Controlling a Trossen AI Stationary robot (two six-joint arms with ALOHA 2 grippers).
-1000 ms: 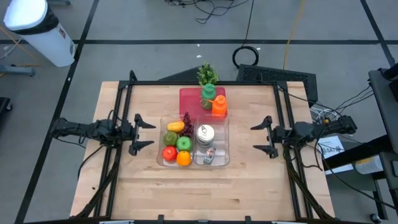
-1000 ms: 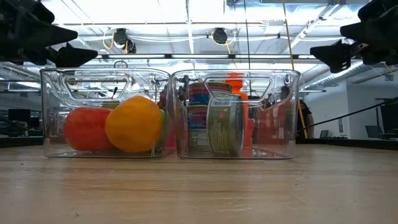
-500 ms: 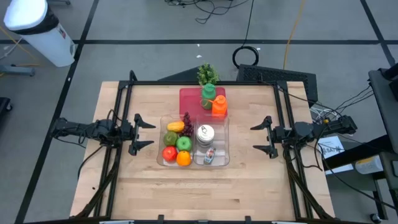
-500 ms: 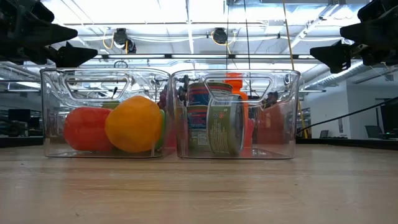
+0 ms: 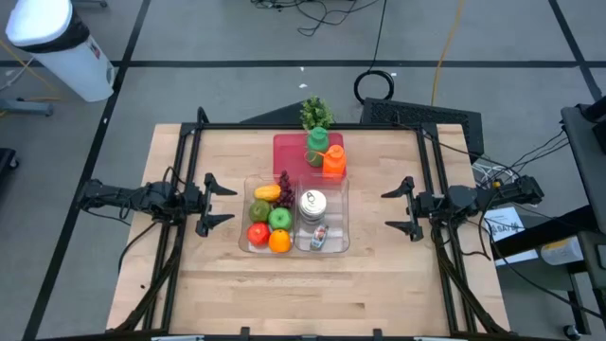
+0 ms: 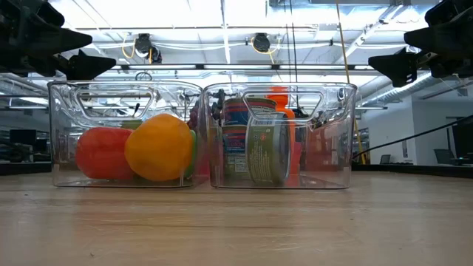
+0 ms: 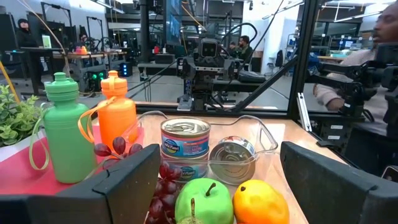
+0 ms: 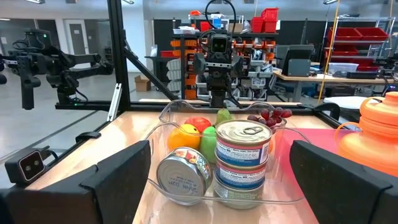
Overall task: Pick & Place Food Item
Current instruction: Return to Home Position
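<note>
Two clear bins sit side by side mid-table. The left bin [image 5: 266, 218] holds fruit: a red one [image 5: 257, 233], an orange [image 5: 279, 242], a green apple, a green pear, a yellow fruit and purple grapes [image 5: 284, 182]. The right bin [image 5: 322, 220] holds stacked cans [image 5: 312, 203] and one can on its side [image 5: 319, 237]. My left gripper [image 5: 214, 203] hovers open left of the bins, above the table. My right gripper [image 5: 401, 208] hovers open right of them.
A red mat [image 5: 295, 152] behind the bins carries a green bottle [image 5: 316, 145] and an orange bottle [image 5: 333, 159]; a small green plant [image 5: 315, 113] stands at the far edge. Bare wood lies near the front edge. People show in the room beyond the table.
</note>
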